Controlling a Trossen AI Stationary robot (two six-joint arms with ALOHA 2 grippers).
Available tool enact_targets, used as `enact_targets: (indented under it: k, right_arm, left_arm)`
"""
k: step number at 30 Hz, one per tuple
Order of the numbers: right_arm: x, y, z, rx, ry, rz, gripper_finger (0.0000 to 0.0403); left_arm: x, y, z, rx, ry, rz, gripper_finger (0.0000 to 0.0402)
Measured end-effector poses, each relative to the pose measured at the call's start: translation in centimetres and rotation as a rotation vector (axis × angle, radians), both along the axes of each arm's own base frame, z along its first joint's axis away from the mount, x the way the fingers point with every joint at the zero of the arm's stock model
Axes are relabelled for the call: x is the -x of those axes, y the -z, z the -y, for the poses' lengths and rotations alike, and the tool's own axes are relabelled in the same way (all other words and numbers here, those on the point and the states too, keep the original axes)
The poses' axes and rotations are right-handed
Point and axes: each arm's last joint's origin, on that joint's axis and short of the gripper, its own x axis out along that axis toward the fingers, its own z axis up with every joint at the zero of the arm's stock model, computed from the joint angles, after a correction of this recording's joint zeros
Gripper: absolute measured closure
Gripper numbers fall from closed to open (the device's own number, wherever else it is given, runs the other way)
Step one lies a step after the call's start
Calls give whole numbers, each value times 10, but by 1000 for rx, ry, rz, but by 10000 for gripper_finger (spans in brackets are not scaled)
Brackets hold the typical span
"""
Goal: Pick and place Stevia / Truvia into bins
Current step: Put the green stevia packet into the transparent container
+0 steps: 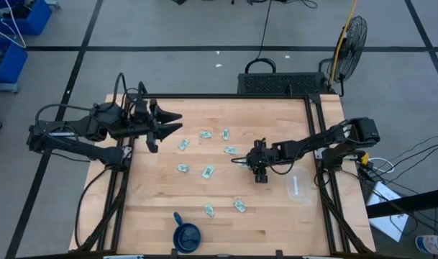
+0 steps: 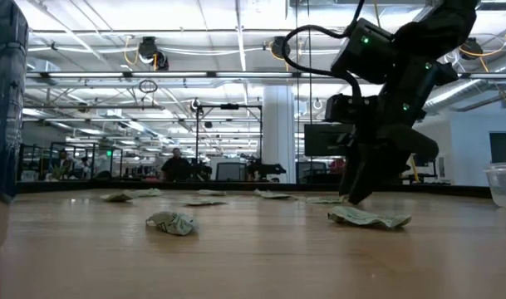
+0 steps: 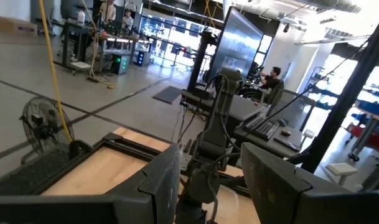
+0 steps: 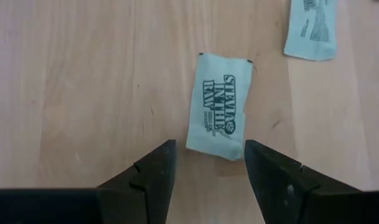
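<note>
The right pincer (image 4: 206, 163), open and empty, hangs over 1 Stevia sachet (image 4: 218, 106) lying flat mid-desk, so the pick seems underway; next it likely must drop and close.

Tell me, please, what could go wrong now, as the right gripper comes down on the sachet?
1. The sachet lies flat on the table, so the open right gripper may slide over it.
2. Only its near edge lies between the fingers; a pinch may catch just a corner.
3. A second sachet lies close and might be nudged.
</note>
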Motion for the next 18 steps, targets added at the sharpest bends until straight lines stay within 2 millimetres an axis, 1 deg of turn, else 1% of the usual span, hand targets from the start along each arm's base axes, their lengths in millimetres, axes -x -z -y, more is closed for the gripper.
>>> enact_targets:
  k: [4,8,14,18]
  right_arm:
    - [-7,8,0,3,-3,21,224]
    - [-8,12,0,10,-1,12,246]
    - [-8,13,0,8,0,7,301]
    - [-8,14,0,-8,73,12,343]
  left_arm:
    - [0,0,0,-14,-1,0,227]
    - [0,0,0,-13,-2,-1,227]
    - [0,0,0,12,1,2,227]
    - [0,0,0,11,3,2,227]
